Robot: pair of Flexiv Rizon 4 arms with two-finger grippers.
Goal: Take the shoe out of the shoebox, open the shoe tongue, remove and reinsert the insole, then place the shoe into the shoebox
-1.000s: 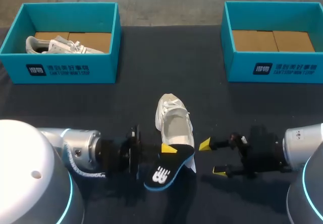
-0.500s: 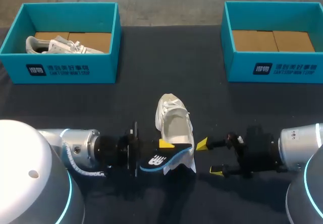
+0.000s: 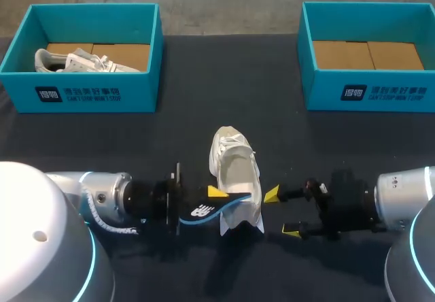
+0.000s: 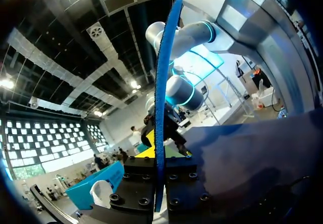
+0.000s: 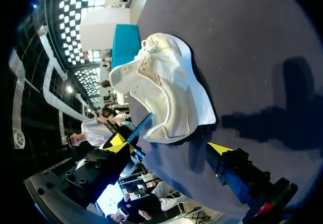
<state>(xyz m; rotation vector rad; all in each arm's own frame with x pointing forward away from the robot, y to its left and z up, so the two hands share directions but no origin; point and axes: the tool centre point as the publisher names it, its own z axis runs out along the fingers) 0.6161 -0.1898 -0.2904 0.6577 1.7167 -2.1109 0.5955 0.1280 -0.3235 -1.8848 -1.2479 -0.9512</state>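
A white shoe [image 3: 234, 169] lies on the dark table [image 3: 204, 105] at the middle, toe toward the far side; its mouth gapes in the right wrist view [image 5: 161, 95]. My left gripper [image 3: 212, 205] is at the heel, shut on the black, blue-edged insole [image 3: 204, 211]. The left wrist view has that insole [image 4: 162, 108] edge-on between its fingers. The insole's front end lies against the shoe's heel opening. My right gripper [image 3: 282, 213] stands open just right of the heel, nothing between its fingers, its tips [image 5: 219, 148] apart beside the shoe.
A teal shoebox [image 3: 81, 94] at the far left holds another white shoe [image 3: 81, 60]. A second teal shoebox [image 3: 370, 88] at the far right shows only its cardboard floor. Bare table lies between the boxes and ahead of the shoe.
My left wrist has turned, tipping the insole a little, its logo face still showing, and drawing it up against the heel. The right gripper shifted slightly left, still open.
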